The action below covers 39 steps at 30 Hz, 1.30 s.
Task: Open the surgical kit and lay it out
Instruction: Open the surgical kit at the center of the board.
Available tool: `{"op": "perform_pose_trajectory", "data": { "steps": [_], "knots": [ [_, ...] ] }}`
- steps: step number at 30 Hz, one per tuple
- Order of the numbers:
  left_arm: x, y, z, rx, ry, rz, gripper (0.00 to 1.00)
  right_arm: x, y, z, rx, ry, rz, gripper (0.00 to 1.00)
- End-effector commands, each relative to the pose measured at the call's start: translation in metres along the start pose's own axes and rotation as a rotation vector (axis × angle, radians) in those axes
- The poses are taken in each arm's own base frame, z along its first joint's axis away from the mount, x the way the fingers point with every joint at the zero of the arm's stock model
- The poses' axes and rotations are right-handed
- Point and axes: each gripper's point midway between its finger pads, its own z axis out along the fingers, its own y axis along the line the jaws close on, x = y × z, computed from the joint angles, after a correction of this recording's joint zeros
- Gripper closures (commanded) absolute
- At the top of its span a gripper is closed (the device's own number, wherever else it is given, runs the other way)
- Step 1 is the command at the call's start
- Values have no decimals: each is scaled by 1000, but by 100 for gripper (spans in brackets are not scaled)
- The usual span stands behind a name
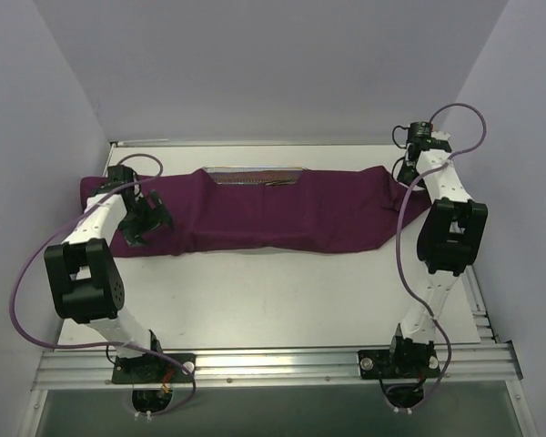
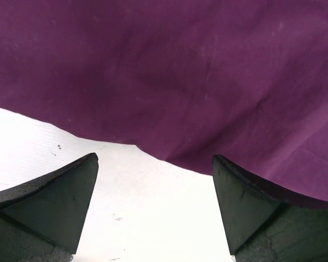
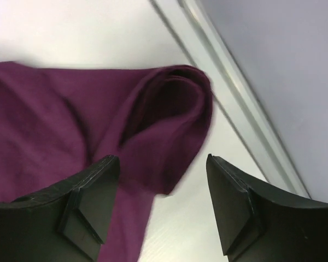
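The dark purple cloth wrap (image 1: 264, 211) lies spread across the back of the table. It covers most of the silver wire-mesh tray (image 1: 255, 174), whose far rim shows at the cloth's back edge with an instrument tip beside it. My left gripper (image 1: 146, 221) is open and empty, low over the cloth's near left edge (image 2: 169, 82). My right gripper (image 1: 408, 173) is open and empty above the cloth's folded right end (image 3: 169, 114). No other instruments show.
White walls close in the table on the left, back and right. A metal rail (image 3: 235, 93) runs along the right edge beside the cloth's fold. Bare white table (image 1: 273, 291) lies in front of the cloth.
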Motion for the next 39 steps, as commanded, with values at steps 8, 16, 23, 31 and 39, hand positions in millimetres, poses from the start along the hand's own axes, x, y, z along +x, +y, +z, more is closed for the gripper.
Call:
{"op": "perform_pose_trajectory", "data": {
  "steps": [8,16,23,31,39],
  "knots": [
    [-36,2,21,-56,-15,30,29,-1,36,-72,-165,-64,-34,34],
    [-44,1,55,-61,41,9,78,24,108,-75,-496,43,-56,50],
    [-23,-9,74,-25,106,-16,81,107,155,-58,-660,215,-12,100],
    [0,-18,90,-15,170,-7,81,137,121,6,-455,290,21,100],
    [16,-56,102,31,203,27,81,143,75,57,-297,331,14,100]
  ]
}}
